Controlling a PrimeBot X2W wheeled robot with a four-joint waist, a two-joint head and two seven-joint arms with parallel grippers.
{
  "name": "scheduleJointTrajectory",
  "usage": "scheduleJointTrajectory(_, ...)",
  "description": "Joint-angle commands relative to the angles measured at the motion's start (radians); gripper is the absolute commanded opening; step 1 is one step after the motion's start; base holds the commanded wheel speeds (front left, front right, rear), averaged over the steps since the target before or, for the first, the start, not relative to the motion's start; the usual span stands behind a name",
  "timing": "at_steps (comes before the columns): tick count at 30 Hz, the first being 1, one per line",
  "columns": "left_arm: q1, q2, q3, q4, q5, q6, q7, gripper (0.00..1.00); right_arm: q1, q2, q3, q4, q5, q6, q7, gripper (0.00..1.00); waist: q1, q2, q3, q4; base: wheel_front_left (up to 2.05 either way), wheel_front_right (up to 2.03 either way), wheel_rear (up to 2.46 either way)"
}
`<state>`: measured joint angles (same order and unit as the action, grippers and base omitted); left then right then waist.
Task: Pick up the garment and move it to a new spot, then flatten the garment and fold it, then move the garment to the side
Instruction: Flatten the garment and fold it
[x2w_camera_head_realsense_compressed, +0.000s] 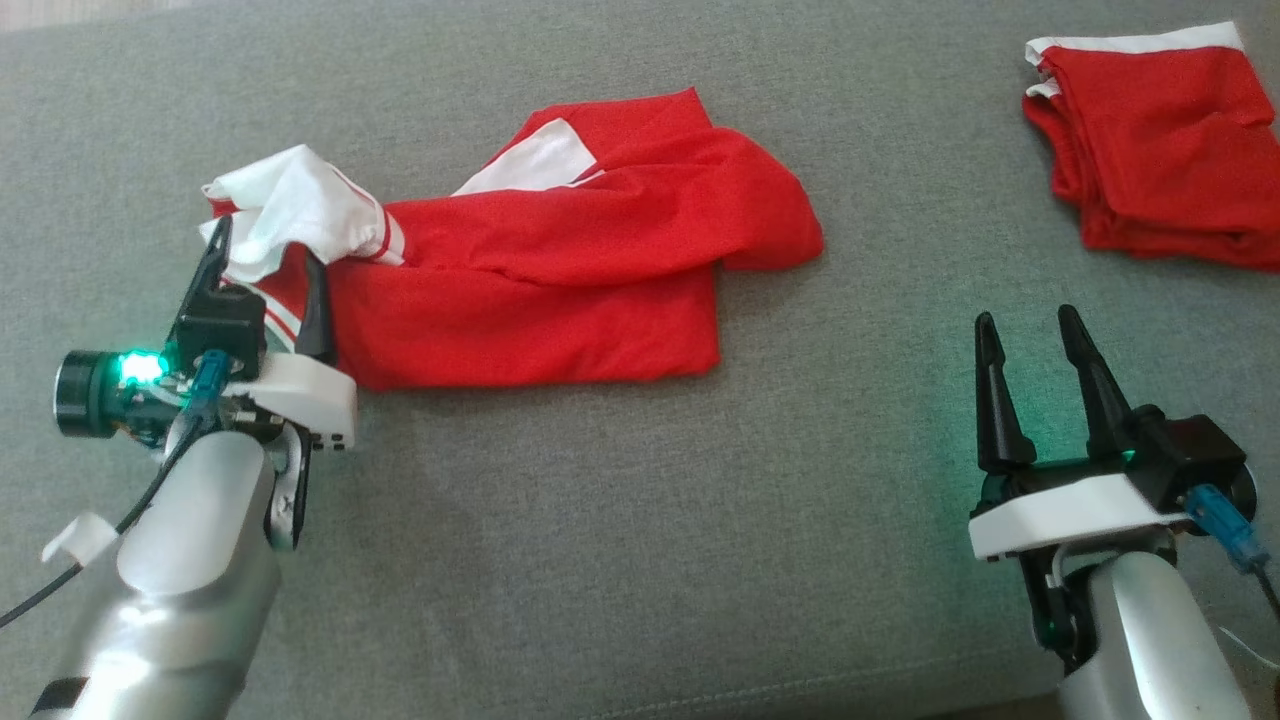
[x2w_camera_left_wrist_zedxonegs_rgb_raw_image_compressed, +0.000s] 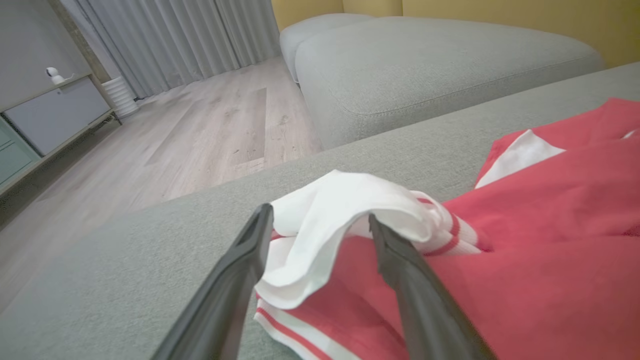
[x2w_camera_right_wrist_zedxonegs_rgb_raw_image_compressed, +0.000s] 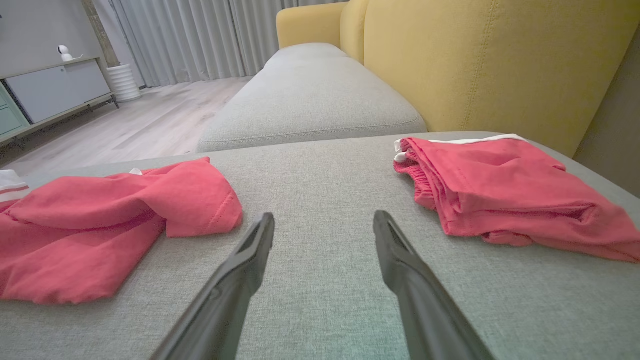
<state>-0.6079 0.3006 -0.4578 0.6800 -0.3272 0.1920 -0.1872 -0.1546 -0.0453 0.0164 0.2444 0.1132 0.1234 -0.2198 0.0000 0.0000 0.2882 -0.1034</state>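
Red garment (x2w_camera_head_realsense_compressed: 580, 270) in a crumpled heap left of centre on the grey cushion (x2w_camera_head_realsense_compressed: 600, 520), with its white striped sleeve end (x2w_camera_head_realsense_compressed: 290, 205) bunched at the left edge. Around that white bunch, the left gripper (x2w_camera_head_realsense_compressed: 268, 245), fingers spread wide, one on each side of the cloth, not yet pinching it. Well off to the right and nearer, the right gripper (x2w_camera_head_realsense_compressed: 1027, 318), fingers likewise wide and holding nothing, over bare cushion. At far right, a second red garment (x2w_camera_head_realsense_compressed: 1160, 150), folded, well apart from the first.

Judged to be the flattening step, at the point of grasping. Next: close the left fingers on the bunch, deep enough to catch more than one loose layer. Then pull the bunched end out straight on the cushion and let go.
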Motion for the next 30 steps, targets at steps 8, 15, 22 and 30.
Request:
scheduleJointTrajectory(8,-0.025,0.051,0.001,-0.06,0.021,0.007,0.032,1.0,-0.02,-0.005,0.034,-0.03,0.003,0.007,-0.006,1.0,0.0,0.0,0.007,-0.003,0.0,0.0,0.0)
scheduleJointTrajectory(15,-0.054,0.066,0.0,-0.05,0.016,0.001,0.044,0.0,-0.024,-0.005,0.033,-0.027,0.003,0.007,-0.008,1.0,0.0,0.0,0.017,-0.016,0.0,0.0,0.0)
scheduleJointTrajectory(22,-0.013,0.095,0.008,-0.107,0.021,0.027,-0.007,0.0,-0.014,-0.005,0.01,-0.02,0.002,0.007,-0.012,1.0,0.0,0.0,-0.015,0.025,0.0,0.0,0.0)
scheduleJointTrajectory(30,0.164,0.164,0.016,-0.33,0.02,0.086,0.003,0.0,0.015,-0.005,-0.005,-0.002,0.002,0.007,-0.009,1.0,0.0,0.0,-0.1,0.1,0.0,0.0,0.0)
